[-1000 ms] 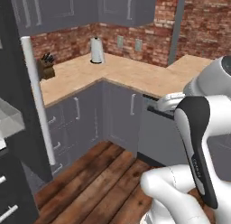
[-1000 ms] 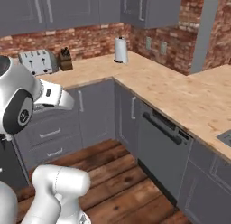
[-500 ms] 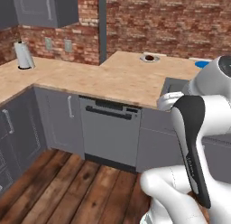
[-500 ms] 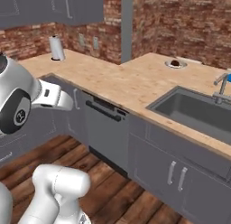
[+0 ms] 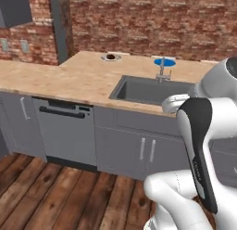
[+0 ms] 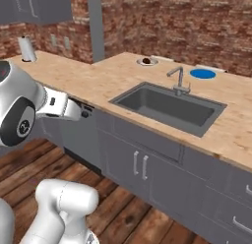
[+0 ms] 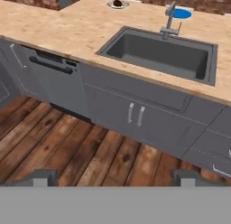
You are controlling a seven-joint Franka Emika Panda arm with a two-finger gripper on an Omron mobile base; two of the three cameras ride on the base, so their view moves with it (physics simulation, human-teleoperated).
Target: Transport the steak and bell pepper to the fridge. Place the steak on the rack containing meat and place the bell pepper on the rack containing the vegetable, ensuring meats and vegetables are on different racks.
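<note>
Whole scene is shifted by base turning: sink (image 5: 152, 91) now centred. Steak (image 6: 145, 60) is seen upper centre on small plate (image 6: 147, 62); blue plate (image 6: 203, 73) upper right. Gripper (image 7: 115, 175) is spread wide, empty. Base should be brought closer before steak is reached for.

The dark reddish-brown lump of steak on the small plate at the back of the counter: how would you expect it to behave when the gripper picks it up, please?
The dark reddish-brown lump of steak looks rounded and compact, so it will probably lift as one piece rather than droop. It sits on a shallow pale plate, so a sideways nudge might slide it or the plate. Its surface is too small to judge for slipperiness.
</note>
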